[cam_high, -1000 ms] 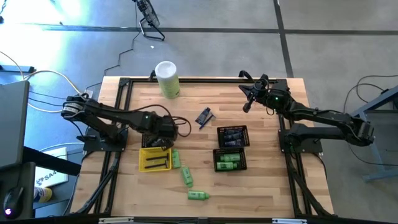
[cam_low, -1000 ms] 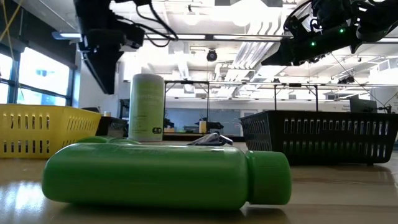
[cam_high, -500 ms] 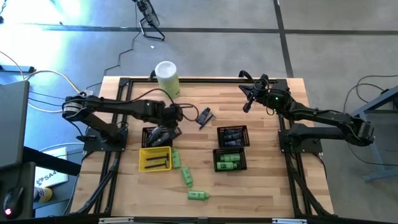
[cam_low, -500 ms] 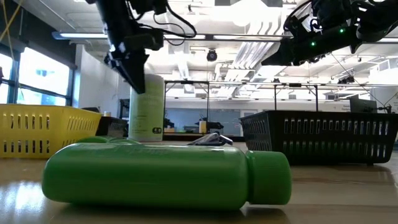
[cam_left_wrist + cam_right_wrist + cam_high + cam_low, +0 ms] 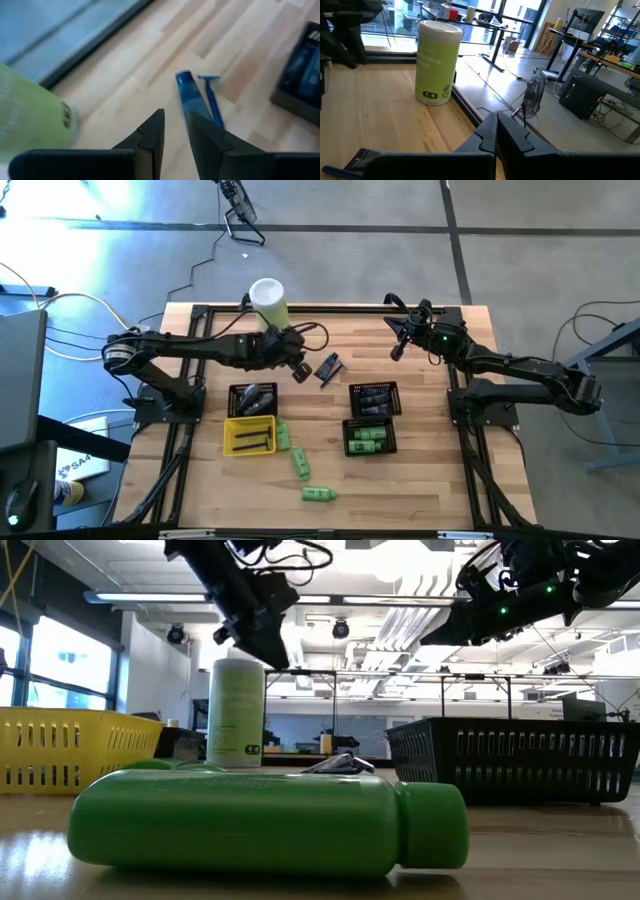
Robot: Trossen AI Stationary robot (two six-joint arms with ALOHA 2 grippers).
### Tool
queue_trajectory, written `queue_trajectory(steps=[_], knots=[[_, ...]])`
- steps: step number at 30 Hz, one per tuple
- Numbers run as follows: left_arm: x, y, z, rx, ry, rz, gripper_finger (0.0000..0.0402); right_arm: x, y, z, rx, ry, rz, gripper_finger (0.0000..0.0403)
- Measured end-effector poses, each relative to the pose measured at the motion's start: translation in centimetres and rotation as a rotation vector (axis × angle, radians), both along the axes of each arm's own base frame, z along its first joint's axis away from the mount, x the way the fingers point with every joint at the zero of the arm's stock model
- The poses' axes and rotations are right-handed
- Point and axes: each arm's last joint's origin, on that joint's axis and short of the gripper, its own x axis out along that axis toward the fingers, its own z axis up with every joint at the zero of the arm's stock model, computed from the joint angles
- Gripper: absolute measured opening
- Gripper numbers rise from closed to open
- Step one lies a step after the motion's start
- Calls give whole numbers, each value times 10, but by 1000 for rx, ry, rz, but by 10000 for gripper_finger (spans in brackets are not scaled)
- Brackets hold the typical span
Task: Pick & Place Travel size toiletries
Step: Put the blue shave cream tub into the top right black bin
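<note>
Wooden surface (image 5: 330, 330) carrying tall canister (image 5: 269, 304). Left hand (image 5: 298, 370) above blue tube (image 5: 328, 367), near canister, fingers almost closed, gripping nothing. Right hand (image 5: 397, 350) closed, empty, at far right corner.

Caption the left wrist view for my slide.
Left tool, nearly shut and empty, above a blue tube and razor on the table.

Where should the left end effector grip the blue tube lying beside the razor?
Grip the blue tube mid-body across its narrow width, coming from above: it lies flat on the table. The razor lies close alongside, so little room there. The left end effector hovers nearby, empty.
</note>
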Motion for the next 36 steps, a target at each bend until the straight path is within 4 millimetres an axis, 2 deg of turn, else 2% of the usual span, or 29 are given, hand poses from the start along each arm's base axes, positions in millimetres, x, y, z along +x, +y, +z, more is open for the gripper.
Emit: queue_trajectory(steps=[8, 16, 25, 36], knots=[[1, 2, 0, 87, 21, 33, 81, 0, 0, 0, 0, 1, -1, 2], [2, 2, -1, 88, 24, 33, 81, 0, 0, 0, 0, 1, -2, 2], [8, 7, 6, 99, -81, 36, 81, 0, 0, 0, -1, 1, -3, 2], [8, 10, 7, 87, -89, 37, 81, 0, 0, 0, -1, 1, -3, 3]])
